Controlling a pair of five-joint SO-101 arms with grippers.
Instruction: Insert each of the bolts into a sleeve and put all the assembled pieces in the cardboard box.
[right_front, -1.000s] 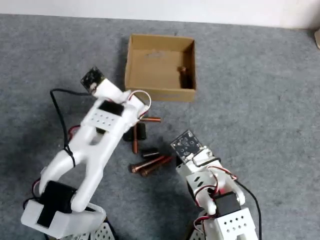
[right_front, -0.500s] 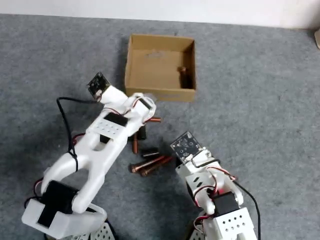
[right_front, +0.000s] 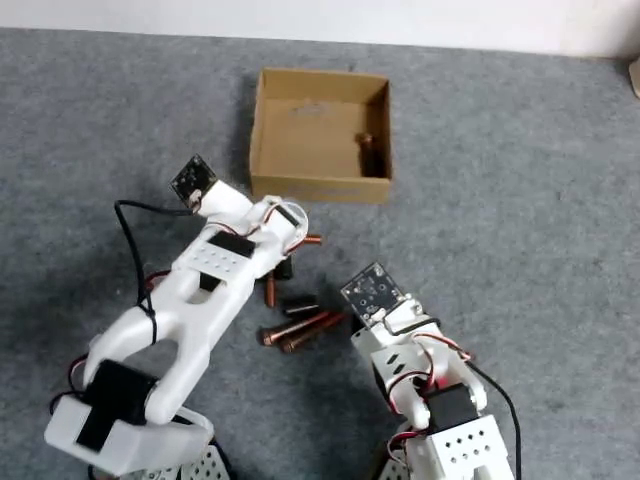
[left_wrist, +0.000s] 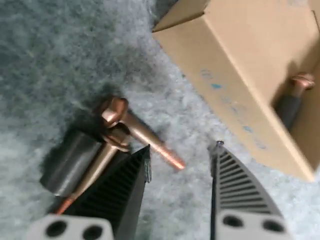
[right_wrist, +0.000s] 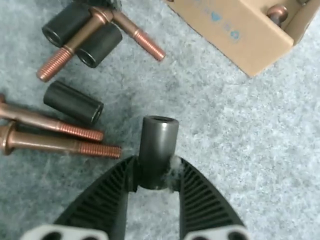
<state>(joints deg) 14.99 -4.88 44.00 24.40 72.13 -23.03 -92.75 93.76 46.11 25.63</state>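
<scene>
1. The left gripper (left_wrist: 182, 147) hangs low over the carpet, fingers part open, nothing between them.
2. The top bolt (left_wrist: 145, 134) lies just off one fingertip. Its threaded end pokes into the gap, and its head sits out past that finger, resting on a second bolt (left_wrist: 97, 166) and a loose sleeve (left_wrist: 65, 167).
3. Its long axis slants across the opening, so a squeeze here would, I reckon, catch only the tip. A nudge toward the head looks wise.
4. The cardboard box (left_wrist: 235, 95) sits just beyond the other finger, with one assembled piece (left_wrist: 295, 97) inside.
5. The right gripper (right_wrist: 155, 172) is clamped on the held sleeve (right_wrist: 158, 142), bore pointing away from the fingers. It is farther from that bolt, so the left arm (right_front: 200, 290) is the nearer one.
6. That arm stretches forward, its wrist tipped down beside the box's near wall.
</scene>
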